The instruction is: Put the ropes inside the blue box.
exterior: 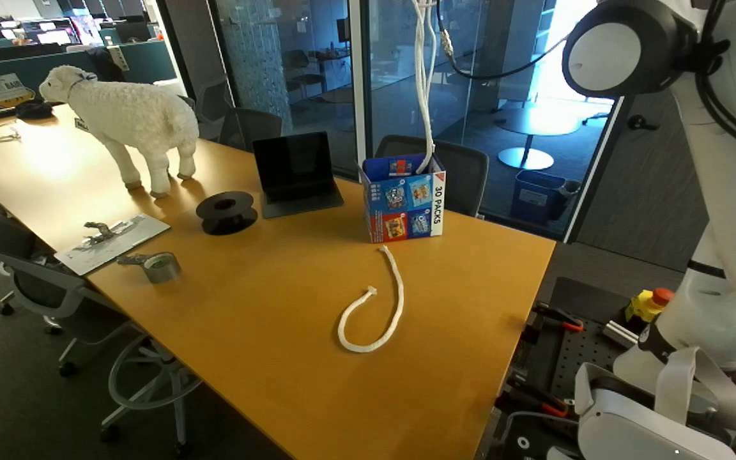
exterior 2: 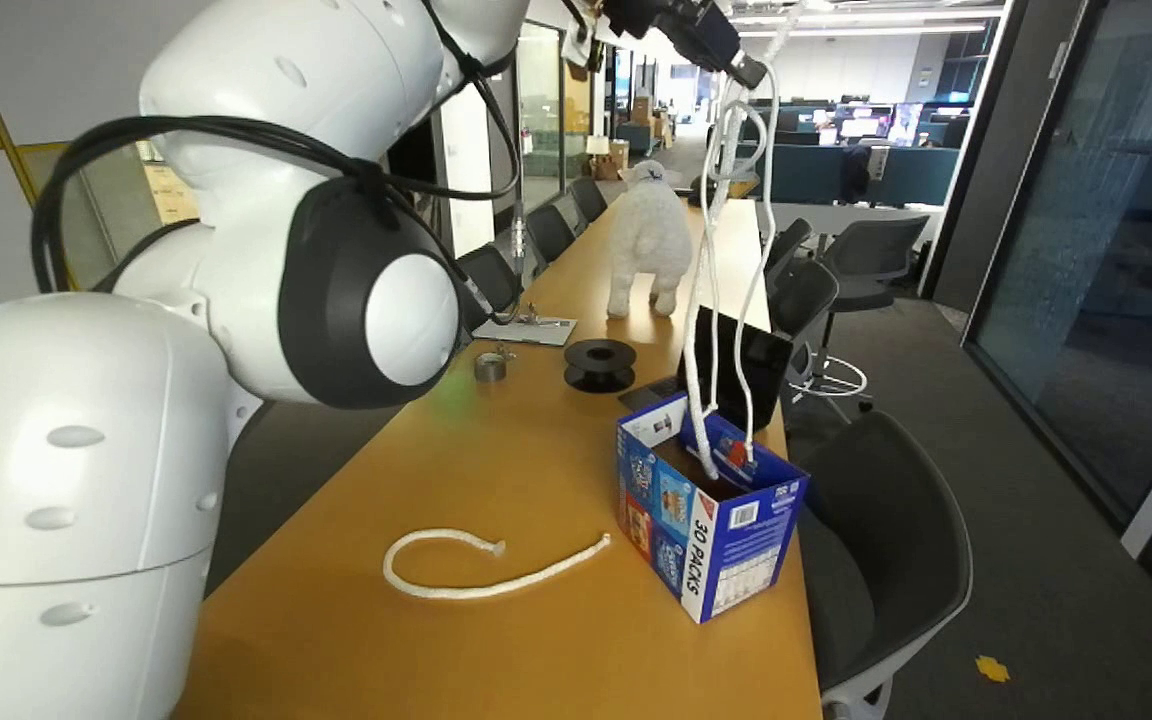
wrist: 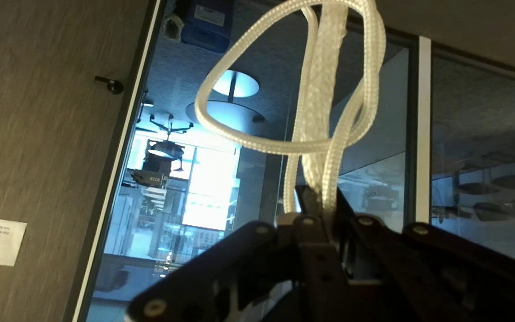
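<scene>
The blue box [exterior: 406, 207] stands upright, open at the top, near the table's edge; it also shows in an exterior view [exterior 2: 751, 555]. My gripper [exterior 2: 748, 72] is high above it, shut on white ropes [exterior 2: 693, 370]. The ropes hang down in long strands, and their lower ends reach inside the box in both exterior views. In the wrist view the gripper [wrist: 313, 201] pinches the ropes [wrist: 320, 89], which form a loop beyond the fingertips. The gripper is out of frame in an exterior view. Another white rope [exterior: 400, 294] lies curved on the table in front of the box.
A black laptop [exterior: 294, 169] stands beside the box. A black spool [exterior: 226, 214], tape roll [exterior: 162, 268], clipboard [exterior: 112, 243] and toy sheep [exterior: 131, 118] are farther along the table [exterior: 266, 332]. A chair [exterior 2: 886, 560] stands at the edge by the box.
</scene>
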Robot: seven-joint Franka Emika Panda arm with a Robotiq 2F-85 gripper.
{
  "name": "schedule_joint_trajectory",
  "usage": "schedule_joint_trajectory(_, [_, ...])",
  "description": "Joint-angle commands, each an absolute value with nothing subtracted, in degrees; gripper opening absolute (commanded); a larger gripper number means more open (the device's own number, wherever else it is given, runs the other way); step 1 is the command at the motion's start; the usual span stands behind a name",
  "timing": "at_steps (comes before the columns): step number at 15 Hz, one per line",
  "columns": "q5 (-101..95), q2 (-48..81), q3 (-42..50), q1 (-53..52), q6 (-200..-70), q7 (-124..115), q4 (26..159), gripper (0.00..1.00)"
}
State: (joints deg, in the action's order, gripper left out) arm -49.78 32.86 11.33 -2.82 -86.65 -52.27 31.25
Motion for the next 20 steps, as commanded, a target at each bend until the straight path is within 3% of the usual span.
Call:
schedule_joint_trajectory(1, [-48.04,35.21,10.83,-1.60,-86.79,-50.98,29.34,0.03])
schedule_joint_trajectory(20, [-38.10,38.83,4.55,-0.31,-88.55,-51.48,39.22,0.03])
